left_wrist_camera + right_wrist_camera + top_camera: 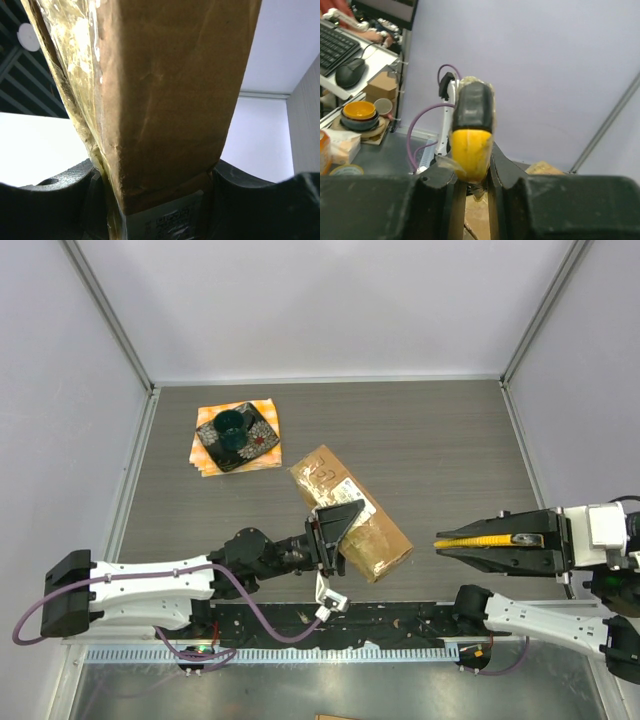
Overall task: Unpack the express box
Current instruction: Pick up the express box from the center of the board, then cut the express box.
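Observation:
The express box (325, 478), an oblong brown cardboard parcel with shiny tape, is held diagonally above mid-table. My left gripper (336, 528) is shut on it across its width near its middle. In the left wrist view the express box (165, 100) fills the frame, and the left gripper (160, 202) has a dark finger tight against each side, with a white label low between them. My right gripper (448, 543) points left, a short gap from the box's near right corner. It is shut on a yellow and black knife (485, 539). In the right wrist view the right gripper (472, 182) clamps the knife (471, 142).
A dark dish (236, 434) sits on an orange cloth (268, 415) at the back left. A small white connector (331, 599) on a purple cable hangs by the left wrist. Grey enclosure walls stand on the left, right and far sides.

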You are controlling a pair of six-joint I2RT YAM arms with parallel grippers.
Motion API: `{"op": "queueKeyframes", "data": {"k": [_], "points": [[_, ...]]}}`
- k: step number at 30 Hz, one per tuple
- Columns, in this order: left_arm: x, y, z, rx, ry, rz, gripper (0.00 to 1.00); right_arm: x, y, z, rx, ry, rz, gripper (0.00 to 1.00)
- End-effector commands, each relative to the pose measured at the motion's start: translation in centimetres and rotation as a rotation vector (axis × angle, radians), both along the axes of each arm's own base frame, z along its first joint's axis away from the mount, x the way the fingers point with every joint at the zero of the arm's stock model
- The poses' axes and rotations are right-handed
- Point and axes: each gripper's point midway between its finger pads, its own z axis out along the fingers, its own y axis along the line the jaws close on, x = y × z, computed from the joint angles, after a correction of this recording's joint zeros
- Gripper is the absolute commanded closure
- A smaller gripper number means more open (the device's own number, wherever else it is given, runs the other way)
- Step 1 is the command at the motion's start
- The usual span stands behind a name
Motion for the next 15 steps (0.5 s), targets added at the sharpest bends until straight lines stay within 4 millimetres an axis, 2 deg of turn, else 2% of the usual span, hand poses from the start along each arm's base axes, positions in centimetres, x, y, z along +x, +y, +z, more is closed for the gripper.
{"op": "queueKeyframes", "data": {"k": [1, 2, 3, 4, 6, 7, 9, 10, 15], "points": [[-2.1, 1.8, 4.5, -0.151, -0.128, -0.055, 0.61, -1.9, 2.1, -0.7, -0.125, -0.072, 0.154, 0.99], [-2.3, 2.2, 4.9, -0.164, -0.132, -0.061, 0.58, -2.0, 2.4, -0.7, -0.140, -0.080, 0.166, 0.99], [-2.5, 2.4, 4.9, -0.166, -0.139, -0.065, 0.57, -2.4, 1.9, 0.2, -0.133, -0.102, 0.172, 0.99], [-2.8, 2.5, 4.6, -0.158, -0.157, -0.079, 0.57, -1.9, 3.1, -0.8, -0.195, -0.097, 0.183, 0.99], [-3.2, 2.8, 4.5, -0.158, -0.178, -0.085, 0.56, -2.4, 3.2, -0.5, -0.221, -0.123, 0.214, 0.99], [-3.4, 2.8, 4.2, -0.153, -0.179, -0.096, 0.53, -1.8, 4.5, -1.7, -0.290, -0.106, 0.227, 0.99], [-3.5, 3.2, 4.2, -0.160, -0.174, -0.101, 0.49, -1.7, 5.0, -2.0, -0.332, -0.110, 0.241, 0.99], [-3.5, 3.2, 4.1, -0.159, -0.170, -0.103, 0.48, -1.1, 5.8, -3.0, -0.382, -0.100, 0.242, 0.99], [-3.6, 3.8, 3.7, -0.174, -0.126, -0.117, 0.45, 0.4, 7.1, -4.6, -0.459, -0.074, 0.198, 0.99]]}}
